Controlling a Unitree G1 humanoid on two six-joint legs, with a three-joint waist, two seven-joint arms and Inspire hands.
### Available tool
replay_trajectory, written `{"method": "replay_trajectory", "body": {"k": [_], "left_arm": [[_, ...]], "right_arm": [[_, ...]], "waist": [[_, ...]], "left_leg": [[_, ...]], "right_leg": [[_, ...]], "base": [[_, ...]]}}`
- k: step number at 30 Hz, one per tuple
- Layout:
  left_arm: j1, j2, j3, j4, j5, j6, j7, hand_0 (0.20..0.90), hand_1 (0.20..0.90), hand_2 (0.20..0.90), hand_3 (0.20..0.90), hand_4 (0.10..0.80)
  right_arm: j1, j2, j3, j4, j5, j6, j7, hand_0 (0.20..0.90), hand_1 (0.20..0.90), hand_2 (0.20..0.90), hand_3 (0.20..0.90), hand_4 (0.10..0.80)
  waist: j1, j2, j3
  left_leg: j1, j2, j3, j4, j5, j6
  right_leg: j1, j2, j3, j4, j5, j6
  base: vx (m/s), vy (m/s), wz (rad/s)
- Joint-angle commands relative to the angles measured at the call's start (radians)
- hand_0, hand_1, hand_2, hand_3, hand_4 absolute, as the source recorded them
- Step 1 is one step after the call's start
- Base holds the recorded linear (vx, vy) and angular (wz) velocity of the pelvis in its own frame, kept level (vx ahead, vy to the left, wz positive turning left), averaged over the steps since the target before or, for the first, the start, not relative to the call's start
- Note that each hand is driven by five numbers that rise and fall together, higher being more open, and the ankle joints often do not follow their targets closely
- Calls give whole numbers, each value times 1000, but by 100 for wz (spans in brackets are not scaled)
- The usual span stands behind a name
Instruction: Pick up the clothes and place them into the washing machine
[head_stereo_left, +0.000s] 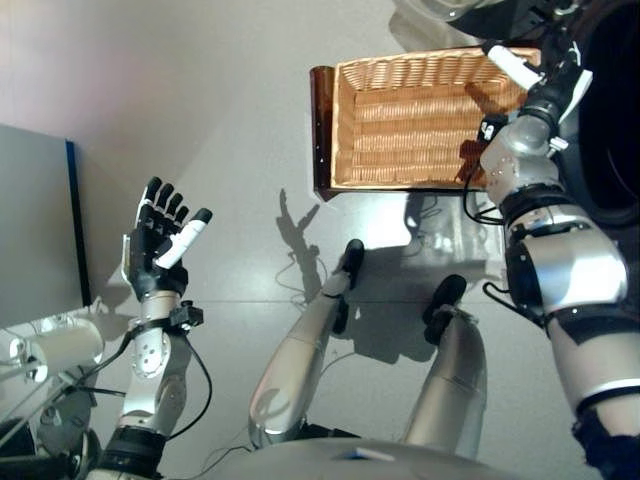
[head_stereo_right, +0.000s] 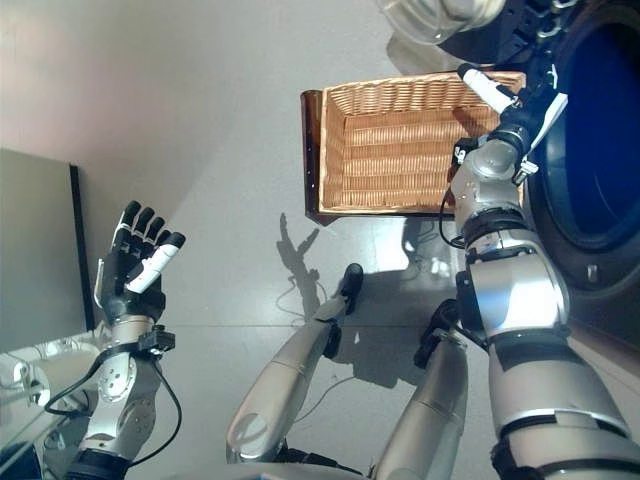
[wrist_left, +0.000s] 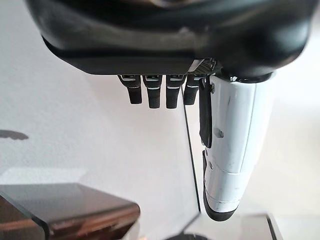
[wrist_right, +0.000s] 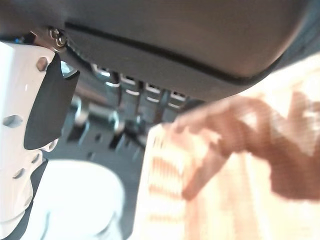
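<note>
No clothes show in any view. The wicker basket (head_stereo_left: 400, 130) sits on a dark brown wooden stand ahead, and its inside is bare weave. The washing machine (head_stereo_right: 600, 150) stands at the right with its dark round opening facing the basket. My right hand (head_stereo_left: 548, 85) is raised over the basket's far right corner, beside that opening. Its white thumb (wrist_right: 20, 125) sticks out, its fingers are straight, and it holds nothing. Low on the left my left hand (head_stereo_left: 158, 250) is held up, fingers spread and empty.
The dark brown wooden stand sticks out past the basket's left side. A grey panel with a dark edge (head_stereo_left: 35, 230) stands at the left. The machine's glass door (head_stereo_right: 435, 15) shows at the top edge. Grey floor (head_stereo_left: 230, 120) lies between the panel and the basket.
</note>
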Motion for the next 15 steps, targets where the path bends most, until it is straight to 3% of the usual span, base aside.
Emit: {"method": "replay_trajectory", "body": {"k": [1,8,11,12,15], "left_arm": [[-45,32,70,-44,25,-107,22,900,900,900,900,800],[-59,10,74,-5,34,-92,32,900,900,900,900,800],[-52,-18,67,35,35,-65,17,900,900,900,900,800],[-46,-36,56,88,33,-43,-7,900,900,900,900,800],[-36,-57,50,150,36,-19,-21,900,900,900,900,800]], "right_arm": [[9,-43,19,-204,11,-165,-6,900,900,900,900,800],[181,25,1,-453,-3,-193,19,900,900,900,900,800],[353,54,-24,-590,-4,-188,62,900,900,900,900,800],[474,82,-31,-655,-17,-178,95,900,900,900,900,800],[616,129,-41,-725,-21,-167,122,900,900,900,900,800]], "waist": [[7,-29,4],[-31,-96,-29],[-58,-123,-57],[-80,-133,-69],[-107,-147,-85]], "left_leg": [[-34,11,26,83,-112,-46],[83,28,45,-1,-110,-39],[175,42,53,-55,-101,-39],[227,54,65,-86,-70,-34],[302,61,73,-122,-66,-35]], "right_leg": [[101,60,-25,-46,-92,-10],[223,82,-27,-179,-36,-1],[329,91,-34,-273,2,11],[390,97,-49,-334,46,12],[467,104,-52,-394,69,22]], "base": [[55,16,4],[75,28,-12],[95,41,-30],[20,49,-20],[81,18,-35]]}}
